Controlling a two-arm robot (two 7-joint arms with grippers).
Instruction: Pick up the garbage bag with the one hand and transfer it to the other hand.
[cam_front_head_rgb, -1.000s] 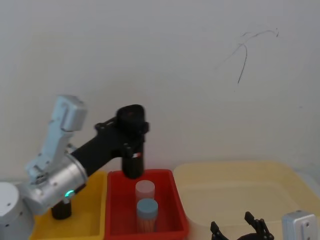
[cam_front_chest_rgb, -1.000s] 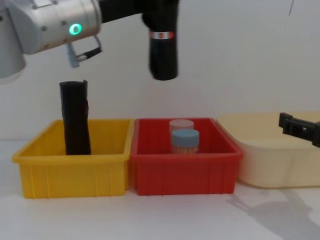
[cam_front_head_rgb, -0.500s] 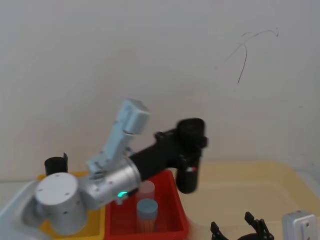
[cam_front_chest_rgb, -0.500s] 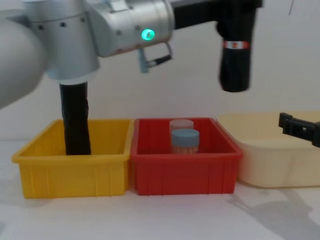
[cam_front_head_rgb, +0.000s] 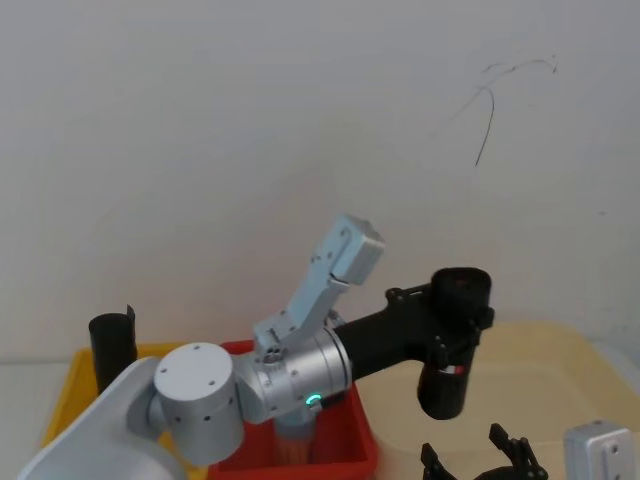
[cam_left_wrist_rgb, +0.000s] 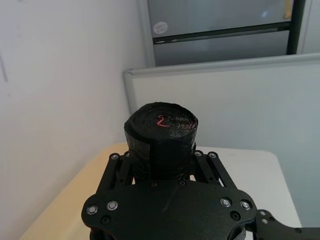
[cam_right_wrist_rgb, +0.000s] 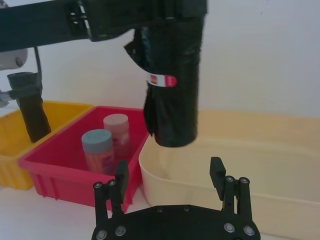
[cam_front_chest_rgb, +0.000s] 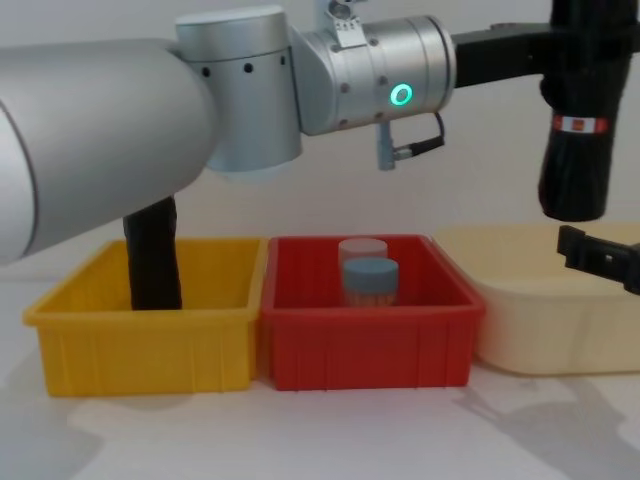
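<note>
The garbage bag (cam_front_chest_rgb: 574, 160), a black roll with a red-and-white label band, hangs upright in the air. My left gripper (cam_front_head_rgb: 455, 325) is shut on its upper end, on a silver arm with a green ring. The bag (cam_front_head_rgb: 444, 385) is over the left end of the cream tub (cam_front_chest_rgb: 540, 330). The left wrist view looks down on the roll's top (cam_left_wrist_rgb: 161, 129) between the jaws. My right gripper (cam_right_wrist_rgb: 169, 174) stands open low over the tub, its fingers (cam_front_head_rgb: 505, 442) apart from the bag (cam_right_wrist_rgb: 172, 100) above it.
A yellow bin (cam_front_chest_rgb: 140, 350) at the left holds a plain black roll (cam_front_chest_rgb: 152, 262). The red bin (cam_front_chest_rgb: 365, 352) in the middle holds two capped jars (cam_front_chest_rgb: 370, 282). The left arm's thick silver body stretches across above both bins.
My left arm has swung to the right with the bag, from above the red bin to above the cream tub. The right gripper has not moved.
</note>
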